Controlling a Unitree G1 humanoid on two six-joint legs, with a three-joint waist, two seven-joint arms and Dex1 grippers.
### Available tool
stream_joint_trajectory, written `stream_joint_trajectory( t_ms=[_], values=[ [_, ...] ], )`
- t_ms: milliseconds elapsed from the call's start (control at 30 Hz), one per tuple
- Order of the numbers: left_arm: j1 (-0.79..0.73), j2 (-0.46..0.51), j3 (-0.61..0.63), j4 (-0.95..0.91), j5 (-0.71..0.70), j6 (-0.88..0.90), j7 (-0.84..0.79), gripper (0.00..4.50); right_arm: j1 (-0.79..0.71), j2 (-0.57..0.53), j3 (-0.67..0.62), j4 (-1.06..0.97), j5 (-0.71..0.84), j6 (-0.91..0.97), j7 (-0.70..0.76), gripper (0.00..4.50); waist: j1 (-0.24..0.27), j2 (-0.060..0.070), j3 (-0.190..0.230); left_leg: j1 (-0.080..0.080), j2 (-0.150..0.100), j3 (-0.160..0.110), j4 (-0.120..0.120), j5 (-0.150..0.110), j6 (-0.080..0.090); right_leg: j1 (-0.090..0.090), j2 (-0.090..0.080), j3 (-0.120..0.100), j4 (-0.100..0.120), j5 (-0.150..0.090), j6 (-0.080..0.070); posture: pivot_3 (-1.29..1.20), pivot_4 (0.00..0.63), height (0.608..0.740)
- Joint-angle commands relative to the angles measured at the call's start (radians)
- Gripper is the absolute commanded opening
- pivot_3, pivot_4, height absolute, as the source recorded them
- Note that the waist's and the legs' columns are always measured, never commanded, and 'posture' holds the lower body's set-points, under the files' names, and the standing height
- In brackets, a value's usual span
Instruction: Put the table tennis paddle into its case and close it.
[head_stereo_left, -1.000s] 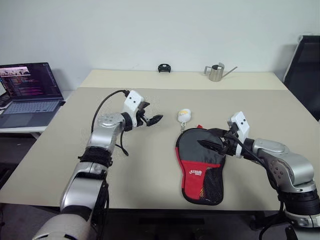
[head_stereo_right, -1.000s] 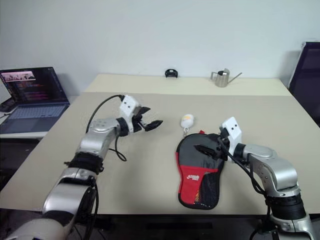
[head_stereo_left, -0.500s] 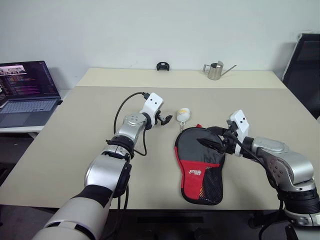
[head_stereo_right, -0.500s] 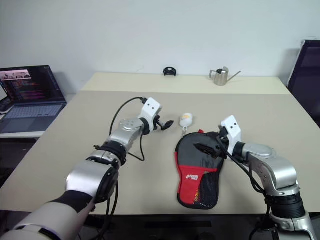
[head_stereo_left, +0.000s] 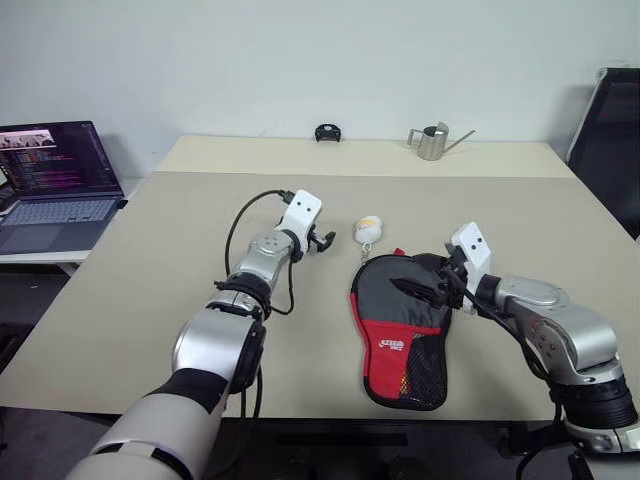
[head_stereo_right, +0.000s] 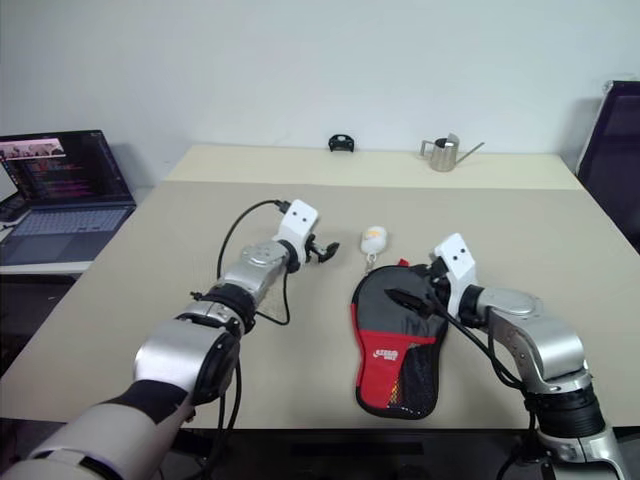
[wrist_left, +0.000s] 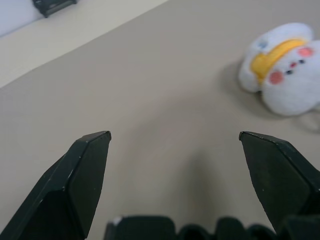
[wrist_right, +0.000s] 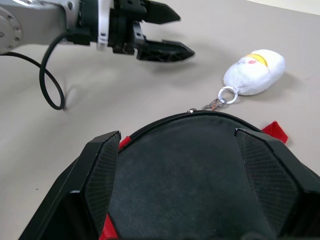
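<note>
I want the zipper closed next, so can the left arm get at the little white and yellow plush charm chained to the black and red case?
Probably yes. The left gripper hangs open beside the white and yellow plush charm, with bare table between them and nothing blocking.

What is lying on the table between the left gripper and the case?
A small white plush charm, chained to the case, lies between it and the left gripper; the right wrist view shows it too.
</note>
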Motion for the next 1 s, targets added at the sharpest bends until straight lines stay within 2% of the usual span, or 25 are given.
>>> stream_joint_trajectory(
  t_ms=[33, 367, 567, 800, 1000],
  values=[
    [-0.034, -0.008, 0.013, -0.003, 0.009, 0.007, 0.014, 4.5, 0.006, 0.0, -0.014, -0.062, 0.012, -0.014, -0.008, 3.96, -0.001, 0.0, 0.0, 0.0, 0.0, 0.0, 0.0, 0.0, 0.0, 0.0, 0.0, 0.0, 0.0, 0.0, 0.0, 0.0, 0.15, 0.74],
    [-0.033, -0.037, 0.026, 0.01, 0.023, 0.041, 0.062, 4.5, 0.042, 0.007, -0.017, -0.129, 0.023, 0.016, -0.043, 3.96, -0.001, 0.0, 0.0, 0.0, 0.0, 0.0, 0.0, 0.0, 0.0, 0.0, 0.0, 0.0, 0.001, 0.0, 0.0, 0.0, 0.15, 0.74],
    [-0.025, -0.09, 0.019, 0.017, 0.049, 0.057, 0.068, 4.5, 0.079, 0.01, -0.038, -0.189, 0.039, 0.05, -0.085, 3.96, 0.002, 0.0, 0.0, 0.0, 0.0, 0.0, 0.001, 0.0, 0.0, 0.0, 0.0, 0.0, 0.001, 0.0, 0.0, 0.0, 0.15, 0.74],
    [0.001, -0.179, 0.012, 0.01, 0.037, 0.05, -0.205, 4.5, 0.114, 0.003, -0.063, -0.237, 0.063, 0.078, -0.125, 3.96, 0.003, 0.0, 0.0, 0.0, 0.0, 0.001, 0.001, 0.0, 0.0, 0.0, 0.0, 0.0, 0.001, 0.0, 0.0, 0.0, 0.15, 0.74],
    [0.019, -0.157, -0.016, 0.001, 0.056, 0.026, -0.376, 4.5, 0.116, 0.004, -0.065, -0.24, 0.07, 0.082, -0.134, 3.96, 0.002, 0.0, 0.0, 0.0, 0.0, 0.001, 0.001, 0.0, 0.0, 0.0, 0.0, 0.0, 0.001, 0.0, 0.0, 0.0, 0.15, 0.74]
  ],
)
